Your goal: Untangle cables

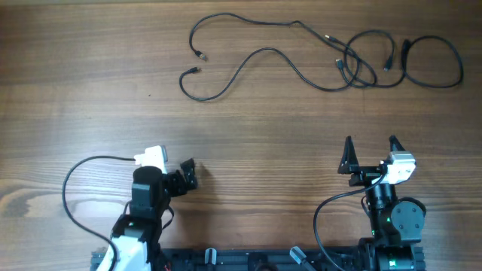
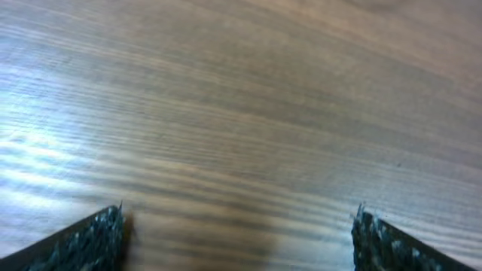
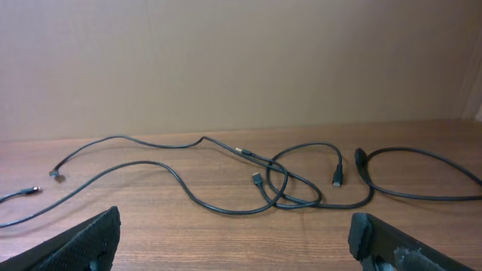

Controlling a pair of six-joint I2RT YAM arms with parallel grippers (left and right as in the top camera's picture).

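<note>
Overhead, the black cables (image 1: 354,64) lie along the far side of the wooden desk (image 1: 83,98), well apart from both arms. Their thickest snarl sits toward the right, straight out beyond the right pincer (image 1: 370,143), where several strands cross and loop over one another. A wide loop trails off further right. Two long strands run from the snarl to the left and end in small plug ends (image 1: 199,54) that lie near each other on bare wood.

The right pincer stands with its fingers wide apart and holds nothing. It is held well up at the near edge, aimed at the cords. Its wrist view shows the cables (image 3: 280,181) ahead on the desk, beyond the two fingertips, with no strand touching them.

The left pincer (image 1: 188,175) is moving at the near left, turned toward the right. Its own camera shows the left pincer (image 2: 237,226) spread wide over bare wood grain, with nothing between the fingers.
</note>
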